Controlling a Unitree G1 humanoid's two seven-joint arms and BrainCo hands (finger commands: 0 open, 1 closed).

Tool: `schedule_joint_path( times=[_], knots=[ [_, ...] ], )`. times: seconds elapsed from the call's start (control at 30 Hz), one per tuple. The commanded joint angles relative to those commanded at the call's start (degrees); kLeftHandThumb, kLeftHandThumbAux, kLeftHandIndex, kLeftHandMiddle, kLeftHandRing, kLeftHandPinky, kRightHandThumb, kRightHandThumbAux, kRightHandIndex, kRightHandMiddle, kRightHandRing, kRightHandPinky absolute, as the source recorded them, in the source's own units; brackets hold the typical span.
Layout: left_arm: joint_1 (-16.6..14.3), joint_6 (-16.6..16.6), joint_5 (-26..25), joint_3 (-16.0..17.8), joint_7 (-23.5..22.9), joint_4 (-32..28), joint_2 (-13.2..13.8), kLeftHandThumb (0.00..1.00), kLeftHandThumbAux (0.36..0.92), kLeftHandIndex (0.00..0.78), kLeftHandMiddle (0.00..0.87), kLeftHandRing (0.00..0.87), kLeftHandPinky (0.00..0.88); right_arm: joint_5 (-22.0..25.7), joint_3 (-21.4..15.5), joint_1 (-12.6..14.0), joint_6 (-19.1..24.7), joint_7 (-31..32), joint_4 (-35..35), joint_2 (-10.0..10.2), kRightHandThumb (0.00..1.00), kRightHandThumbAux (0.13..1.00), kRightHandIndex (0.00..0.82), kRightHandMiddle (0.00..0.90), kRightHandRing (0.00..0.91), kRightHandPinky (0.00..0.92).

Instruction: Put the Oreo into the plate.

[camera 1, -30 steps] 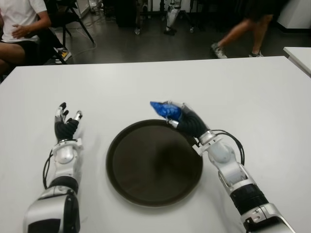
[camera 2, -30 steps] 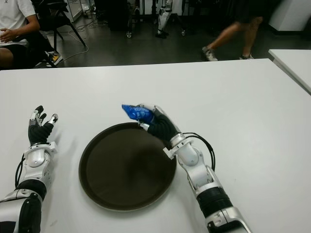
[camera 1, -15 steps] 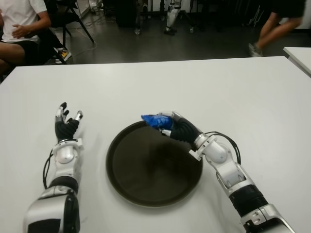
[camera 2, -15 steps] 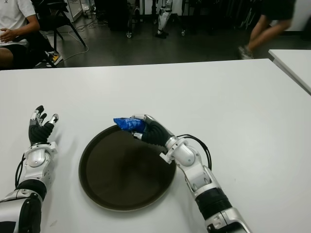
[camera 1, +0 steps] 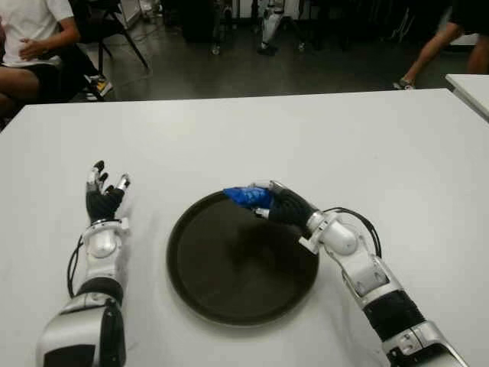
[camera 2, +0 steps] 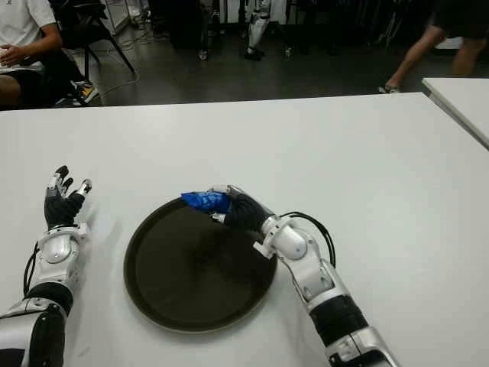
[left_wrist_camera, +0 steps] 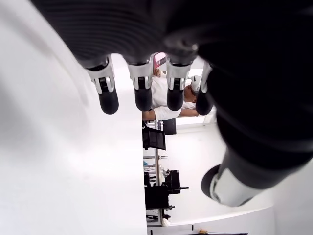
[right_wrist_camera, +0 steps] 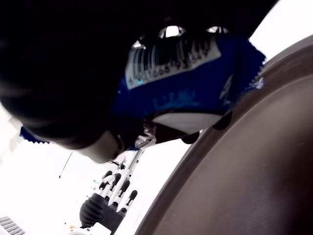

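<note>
Over the far rim of the dark plate (camera 1: 229,298), in the left eye view, the right hand (camera 1: 281,206) grips the blue Oreo packet (camera 1: 246,196), its tip poking inward above the plate. Left hand (camera 1: 103,200) shows left of the plate, fingers spread, holding nothing. White table (camera 1: 367,138) around.

Right eye view: same layout; packet (camera 2: 203,201) sits just inside the rim line.

Left wrist view: fingers (left_wrist_camera: 107,95) extended, nothing between them.

Right wrist view: packet (right_wrist_camera: 195,83) pinched in the hand, plate rim (right_wrist_camera: 254,147) close below it.

Risk, as judged: released this near the edge, the packet could land on the rim and tip outward onto the table.
</note>
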Motion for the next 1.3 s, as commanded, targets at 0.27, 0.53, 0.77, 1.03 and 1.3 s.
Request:
schedule_joint_path(
  times=[0.27, 0.53, 0.77, 1.03, 1.3],
  knots=[
    [0.0, 0.1, -0.2, 0.3, 0.8, -0.3, -0.3, 0.000, 0.722, 0.000, 0.009, 0.010, 0.034, -0.7, -0.2, -0.3, 0.9, -0.9, 0.0, -0.3, 0.708, 0.716, 0.441, 0.836, 0.837, 0.826],
    [0.0, 0.2, 0.1, 0.2, 0.9, -0.3, 0.3, 0.000, 0.707, 0.000, 0.020, 0.019, 0.036, -1.8, -0.3, -0.7, 1.8, -1.7, 0.1, -0.5, 0.709, 0.716, 0.441, 0.831, 0.834, 0.823],
    [0.5, -1.6, 1.6, -0.5, 2.4, -1.2, 1.4, 0.000, 0.714, 0.001, 0.010, 0.002, 0.005, -2.4, -0.2, -1.4, 1.6, -2.6, 1.2, -0.8, 0.708, 0.716, 0.441, 0.829, 0.833, 0.824],
    [1.0, -4.8, 3.9, -1.8, 5.1, -2.3, 2.1, 0.000, 0.724, 0.000, 0.003, 0.000, 0.000, -3.3, -0.1, -2.6, 1.3, -2.9, 3.0, -1.1, 0.708, 0.716, 0.441, 0.838, 0.839, 0.825],
    [1.3, -6.9, 5.5, -2.6, 7.4, -3.1, 2.4, 0.000, 0.735, 0.000, 0.000, 0.000, 0.000, -4.1, 0.2, -3.8, 0.7, -2.5, 5.0, -1.7, 0.708, 0.717, 0.440, 0.843, 0.841, 0.827]
  ],
)
